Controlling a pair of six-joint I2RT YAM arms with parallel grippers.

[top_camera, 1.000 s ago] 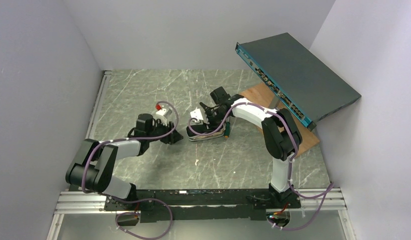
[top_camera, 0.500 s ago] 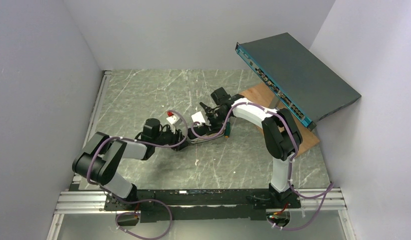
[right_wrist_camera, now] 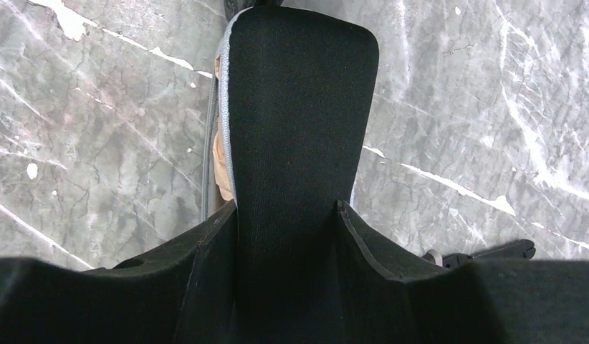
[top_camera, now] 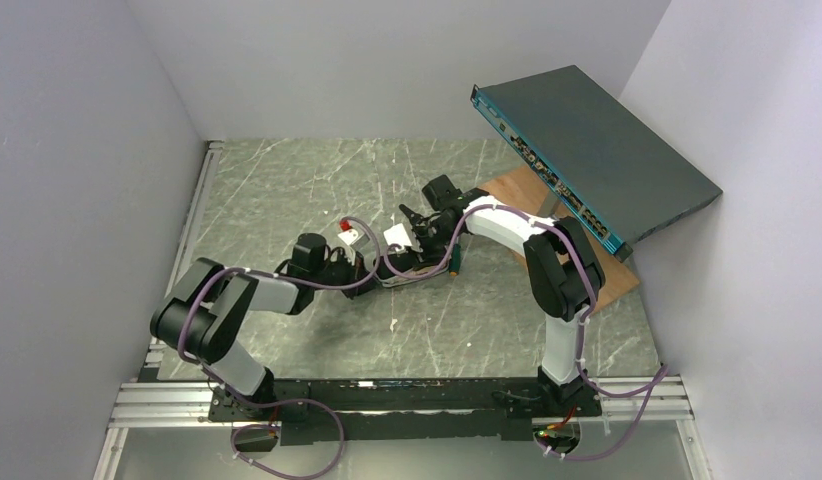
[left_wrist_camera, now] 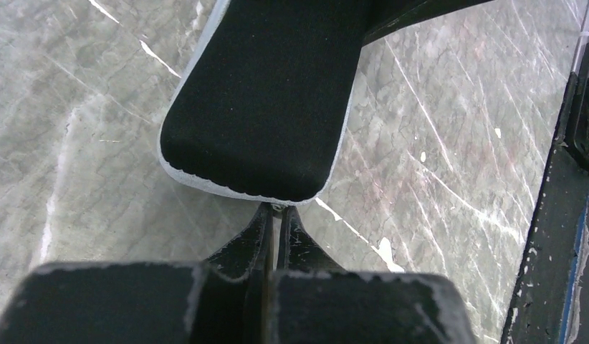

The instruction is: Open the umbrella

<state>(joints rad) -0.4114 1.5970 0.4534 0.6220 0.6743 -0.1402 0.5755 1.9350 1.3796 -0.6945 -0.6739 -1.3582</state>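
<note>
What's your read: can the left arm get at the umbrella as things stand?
Probably yes. The left gripper sits right at the edge of the umbrella, fingers nearly together, with the small zip pull in between. The right gripper holds it farther along, not across that edge.

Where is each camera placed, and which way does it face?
Top external: high behind the bases, looking down on the table; left arm and right arm show.
Left wrist: on the left gripper, facing the umbrella; closed fingers show.
Right wrist: on the right gripper, looking along the umbrella; fingers show.
Shared: the umbrella and the table.
</note>
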